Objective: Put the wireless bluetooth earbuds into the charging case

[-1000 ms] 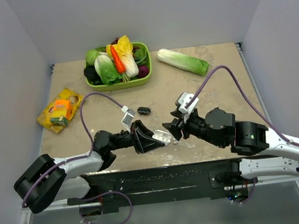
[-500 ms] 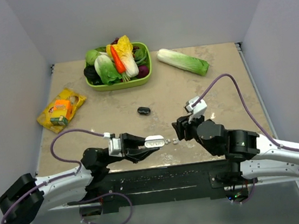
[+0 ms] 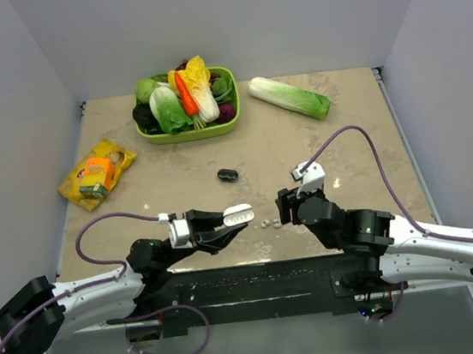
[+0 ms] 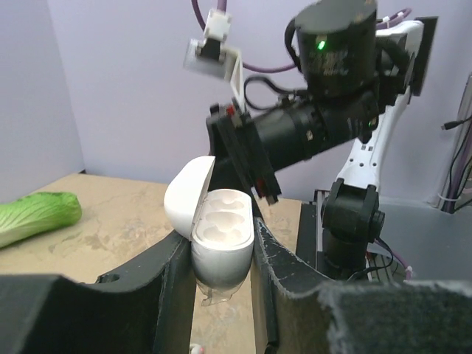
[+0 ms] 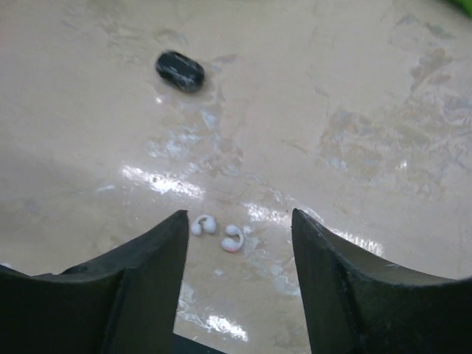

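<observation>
I see the earbuds [image 3: 270,222] on the table [image 3: 344,138], case [image 3: 238,216] to their left, right gripper [image 3: 282,208] to their right.

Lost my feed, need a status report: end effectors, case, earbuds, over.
Left end effector shut on charging case, lid open, wells empty. Right end effector open above both earbuds, neither gripped. Black oval object well clear.

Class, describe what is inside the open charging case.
The charging case shows only empty white wells; both earbuds lie on the table. Its lower body is covered by the left fingers.
</observation>
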`<state>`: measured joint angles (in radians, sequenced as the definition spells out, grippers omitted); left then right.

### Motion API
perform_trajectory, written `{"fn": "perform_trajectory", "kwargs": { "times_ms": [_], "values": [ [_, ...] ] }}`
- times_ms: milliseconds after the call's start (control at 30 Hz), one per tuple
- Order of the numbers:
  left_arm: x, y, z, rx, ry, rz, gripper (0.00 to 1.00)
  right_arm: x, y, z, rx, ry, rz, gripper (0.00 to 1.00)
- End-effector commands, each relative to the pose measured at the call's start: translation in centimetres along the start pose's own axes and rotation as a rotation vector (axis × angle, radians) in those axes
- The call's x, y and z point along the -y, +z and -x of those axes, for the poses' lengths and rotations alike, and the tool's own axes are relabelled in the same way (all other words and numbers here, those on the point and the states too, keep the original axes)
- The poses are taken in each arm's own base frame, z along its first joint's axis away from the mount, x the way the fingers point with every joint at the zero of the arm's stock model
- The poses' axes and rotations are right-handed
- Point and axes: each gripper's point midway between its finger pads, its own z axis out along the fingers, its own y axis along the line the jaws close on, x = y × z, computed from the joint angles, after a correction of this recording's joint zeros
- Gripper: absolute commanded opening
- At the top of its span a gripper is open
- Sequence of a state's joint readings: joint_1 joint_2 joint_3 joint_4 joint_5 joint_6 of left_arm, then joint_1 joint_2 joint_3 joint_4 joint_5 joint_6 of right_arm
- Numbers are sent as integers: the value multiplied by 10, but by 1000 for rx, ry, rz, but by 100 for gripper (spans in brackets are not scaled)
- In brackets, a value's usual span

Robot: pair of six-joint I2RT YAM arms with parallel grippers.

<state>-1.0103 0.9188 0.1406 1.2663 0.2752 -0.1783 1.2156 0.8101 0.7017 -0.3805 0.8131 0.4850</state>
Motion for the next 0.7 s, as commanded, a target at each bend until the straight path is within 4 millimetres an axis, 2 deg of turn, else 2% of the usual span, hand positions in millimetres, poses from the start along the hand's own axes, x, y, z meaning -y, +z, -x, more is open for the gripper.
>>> {"fn": "perform_trajectory", "kwargs": {
  "times_ms": [0, 33, 100, 133, 167, 267, 333, 500, 667],
  "values": [
    [-8, -3, 25, 101, -18, 70, 0, -7, 18, -43, -134, 97, 62, 56],
    [-9, -3, 15, 57, -49, 84, 0, -2, 29, -52, -155, 107, 30, 54],
    [-11, -1, 15, 38, -91, 102, 0, 2, 36, -66, -181, 106, -2, 46],
    [-12, -2, 6, -1, -140, 120, 0, -3, 40, -67, -178, 110, 11, 43],
    [-12, -2, 6, -5, -160, 126, 0, -5, 43, -77, -206, 90, 12, 38],
    [-12, -3, -1, -43, -225, 146, 0, -16, 51, -89, -243, 67, 44, 33],
    [-15, -5, -8, -81, -262, 174, 0, -23, 55, -92, -253, 62, 67, 34],
    [-13, -19, -12, -64, -291, 189, 0, -45, 62, -104, -290, 65, 153, 40],
    [-14, -33, -13, -42, -294, 209, 0, -51, 72, -112, -317, 36, 153, 39]
  ]
}}
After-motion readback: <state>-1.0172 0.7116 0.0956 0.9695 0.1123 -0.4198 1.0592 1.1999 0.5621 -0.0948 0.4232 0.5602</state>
